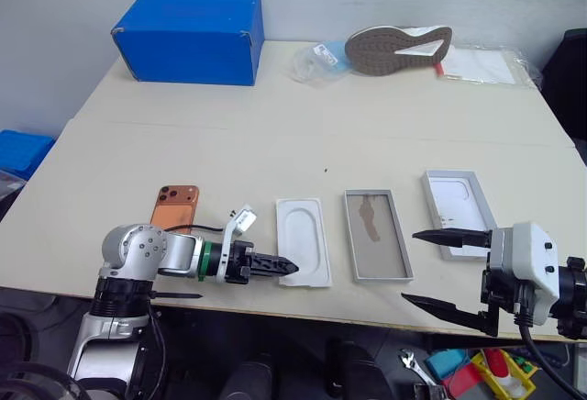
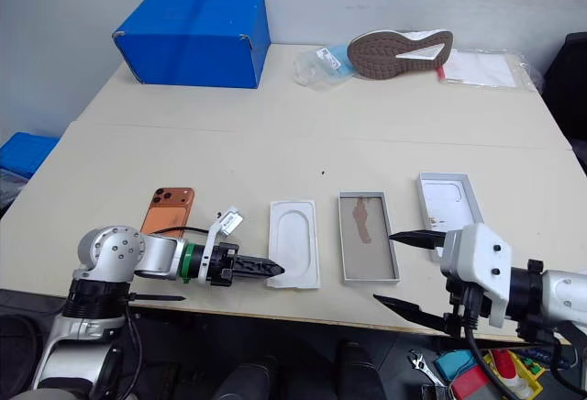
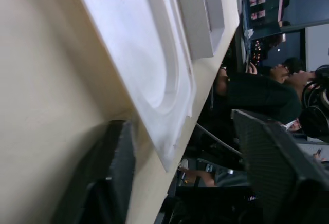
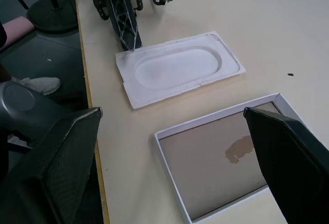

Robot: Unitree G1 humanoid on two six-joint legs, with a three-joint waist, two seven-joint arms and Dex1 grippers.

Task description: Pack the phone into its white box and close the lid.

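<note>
Right wrist view: right tool (image 4: 172, 147) gapes over white box (image 4: 169, 131); left tool's (image 1: 275, 263) spread unclear.

No lettering, brand name or number can be read anywhere on the table (image 1: 275, 143). The blue box (image 1: 191, 36) carries blank faces, the small tag (image 1: 322, 50) beside the shoe (image 1: 397, 49) shows only an unreadable dark mark (too small to tell), and the plastic sleeve (image 1: 481, 65) shows no legible print.
</note>
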